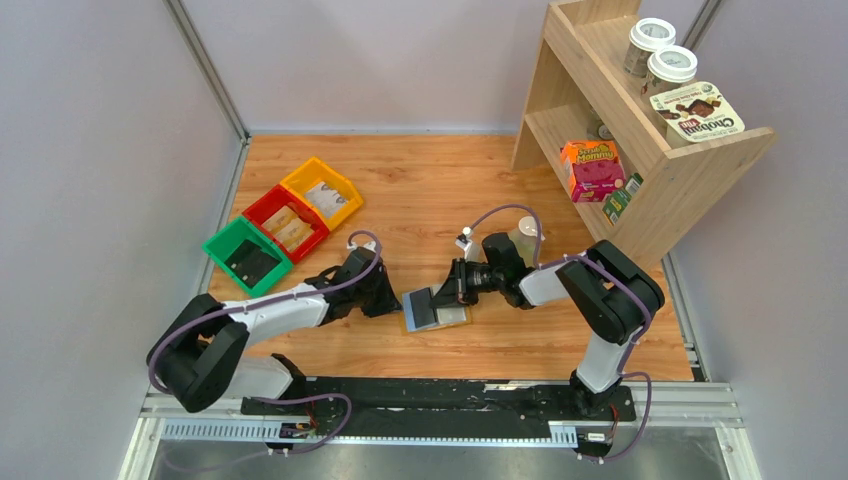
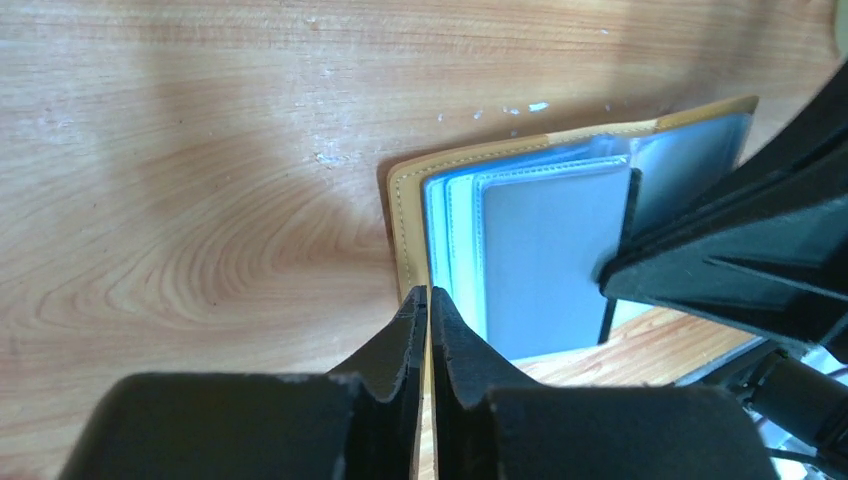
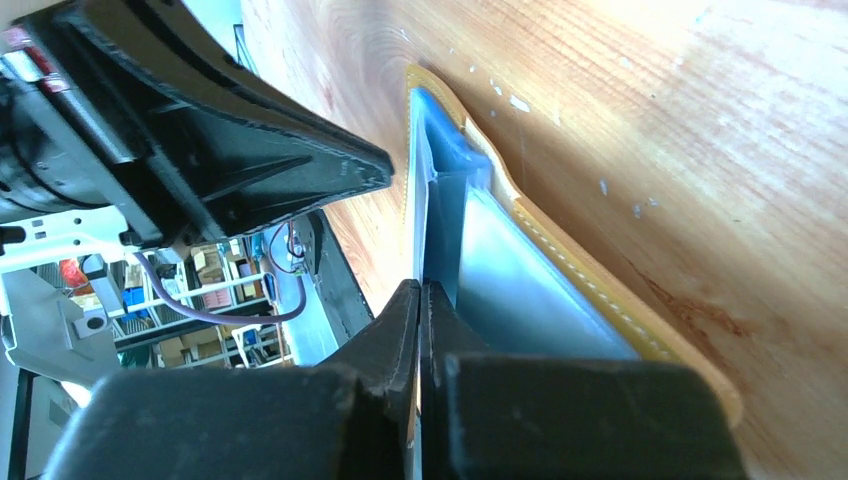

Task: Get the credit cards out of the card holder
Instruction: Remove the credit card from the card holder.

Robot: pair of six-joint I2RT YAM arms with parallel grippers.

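The mustard-yellow card holder (image 1: 437, 312) lies open on the wooden table between the two arms, its pale blue-grey credit cards (image 2: 550, 260) showing in clear sleeves. My left gripper (image 1: 398, 303) is at its left edge, and in the left wrist view it (image 2: 429, 292) is nearly shut over the yellow cover (image 2: 405, 220). From the right, my right gripper (image 1: 452, 290) is shut (image 3: 421, 287) on the edge of a thin blue-grey card sheet standing up from the holder (image 3: 600, 290). Whether it pinches the card alone or its sleeve too I cannot tell.
Green (image 1: 247, 257), red (image 1: 285, 222) and yellow (image 1: 322, 192) bins sit at the back left. A wooden shelf (image 1: 650, 150) with an orange box (image 1: 590, 170) and jars (image 1: 660, 50) stands at the back right. A pale cup (image 1: 527, 238) sits behind the right wrist.
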